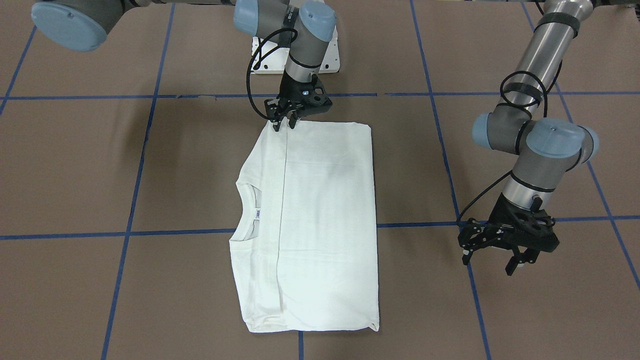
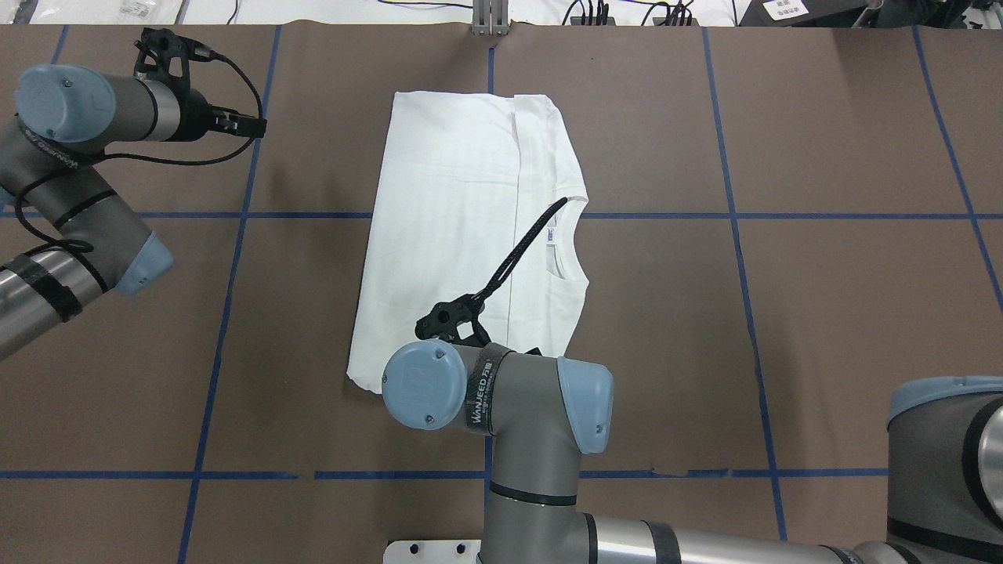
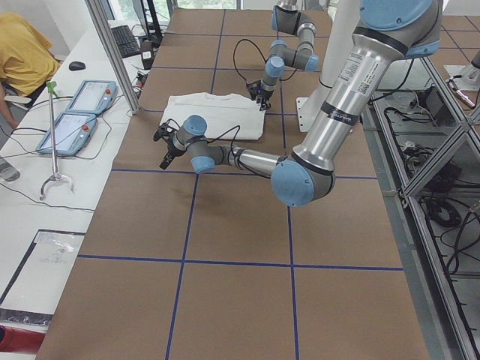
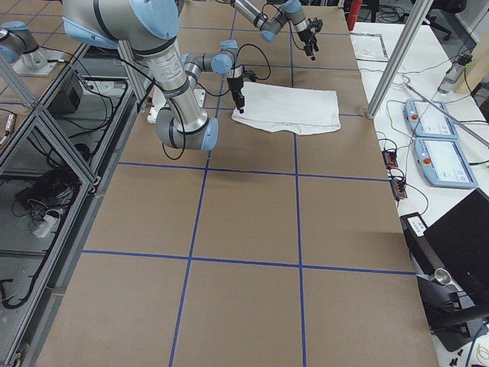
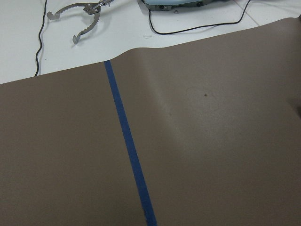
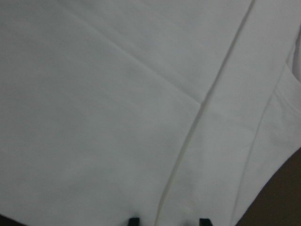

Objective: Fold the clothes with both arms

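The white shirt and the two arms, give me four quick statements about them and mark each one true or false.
1. The T-shirt lies folded on the table. True.
2. The left end effector grips the T-shirt. False: it is open, over bare table, apart from the T-shirt.
3. The right end effector is at the T-shirt's edge nearest the robot's base. True.
4. The collar is folded out of sight. False: the collar shows, with its tag.

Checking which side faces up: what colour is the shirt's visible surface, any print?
Plain white T-shirt, no print showing; the exterior front-facing view shows it best.
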Robot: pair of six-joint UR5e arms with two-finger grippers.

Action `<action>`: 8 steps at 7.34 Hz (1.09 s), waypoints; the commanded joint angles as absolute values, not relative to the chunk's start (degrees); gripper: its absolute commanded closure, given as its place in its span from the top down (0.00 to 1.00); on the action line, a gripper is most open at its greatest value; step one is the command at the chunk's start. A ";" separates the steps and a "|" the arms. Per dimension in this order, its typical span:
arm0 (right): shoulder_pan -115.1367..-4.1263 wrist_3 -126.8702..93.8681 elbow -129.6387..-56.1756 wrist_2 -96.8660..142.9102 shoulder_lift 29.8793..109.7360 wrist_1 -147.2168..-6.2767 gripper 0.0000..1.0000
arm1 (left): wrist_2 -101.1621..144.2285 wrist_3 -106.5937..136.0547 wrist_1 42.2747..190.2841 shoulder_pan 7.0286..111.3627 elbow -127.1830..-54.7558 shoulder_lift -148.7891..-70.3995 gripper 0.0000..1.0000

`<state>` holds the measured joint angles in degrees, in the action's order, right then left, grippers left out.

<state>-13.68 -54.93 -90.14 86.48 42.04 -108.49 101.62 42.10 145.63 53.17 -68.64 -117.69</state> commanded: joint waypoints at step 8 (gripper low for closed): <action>-13.97 -55.28 -98.65 86.13 47.07 -112.93 0.00 | 101.60 44.02 145.72 51.69 -68.64 -117.69 1.00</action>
<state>-13.82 -55.05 -94.11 86.18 43.89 -111.50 101.61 42.86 145.65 52.32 -68.60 -117.69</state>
